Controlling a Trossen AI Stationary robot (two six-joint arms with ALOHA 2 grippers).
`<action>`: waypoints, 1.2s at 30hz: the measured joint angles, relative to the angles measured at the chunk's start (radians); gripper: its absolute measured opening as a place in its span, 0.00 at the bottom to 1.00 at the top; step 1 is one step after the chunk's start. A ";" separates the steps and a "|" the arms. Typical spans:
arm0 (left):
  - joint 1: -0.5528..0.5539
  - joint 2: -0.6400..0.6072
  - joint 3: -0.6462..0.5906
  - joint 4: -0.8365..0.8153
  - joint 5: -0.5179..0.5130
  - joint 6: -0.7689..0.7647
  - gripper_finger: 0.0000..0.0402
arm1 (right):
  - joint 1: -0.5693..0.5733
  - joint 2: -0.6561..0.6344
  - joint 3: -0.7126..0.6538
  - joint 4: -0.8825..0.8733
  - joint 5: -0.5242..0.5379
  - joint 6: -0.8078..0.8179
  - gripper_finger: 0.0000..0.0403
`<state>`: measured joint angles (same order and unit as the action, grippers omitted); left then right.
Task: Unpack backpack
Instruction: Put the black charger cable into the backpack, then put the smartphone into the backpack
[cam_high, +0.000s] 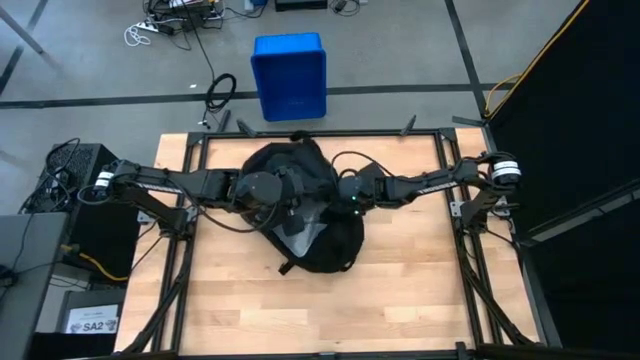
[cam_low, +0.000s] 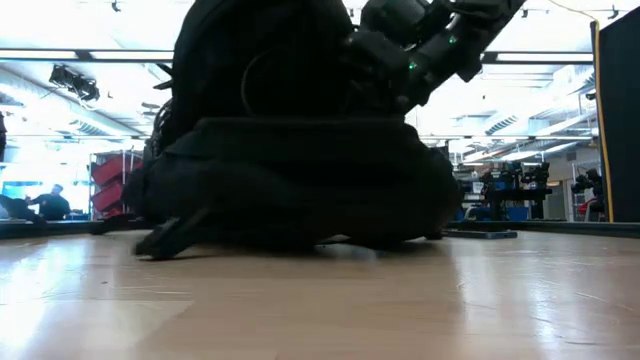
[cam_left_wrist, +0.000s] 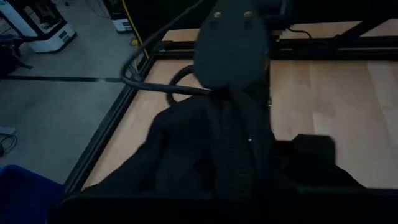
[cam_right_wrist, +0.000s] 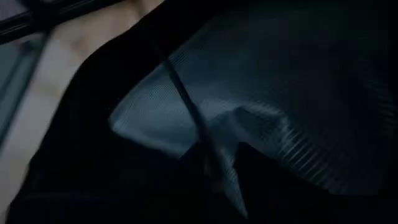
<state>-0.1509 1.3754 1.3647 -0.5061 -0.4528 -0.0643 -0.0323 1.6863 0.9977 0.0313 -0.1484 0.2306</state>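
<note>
Backpack (cam_high: 318, 225) black, mid table (cam_high: 400, 290), slightly toward far edge, bulky, straps trailing near-left. Both arms reach in from sides, meet over pack's far half. Left gripper (cam_high: 283, 195) on pack top, fingers closed; whether they pinch fabric, cannot tell. Right gripper (cam_high: 345, 200) pressed against pack's right side, fingers buried in dark fabric, slightly open. Blue bin (cam_high: 289, 75) on floor beyond far edge. Low view: pack fills centre, right arm above it.
</note>
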 joint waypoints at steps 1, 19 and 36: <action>-0.001 0.000 0.000 -0.002 0.000 0.000 0.00 | 0.011 -0.005 0.000 -0.006 -0.013 0.001 0.22; -0.001 -0.002 -0.009 -0.161 -0.008 -0.023 0.00 | 0.190 -0.292 0.000 -0.391 0.317 0.070 0.37; -0.152 -0.196 -0.494 0.065 -0.131 -0.178 0.00 | 0.183 -0.298 -0.045 -0.497 0.556 0.110 0.25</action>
<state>-0.3027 1.1789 0.8707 -0.4414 -0.5839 -0.2427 0.1503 1.3880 0.9527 -0.4659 0.4073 0.3405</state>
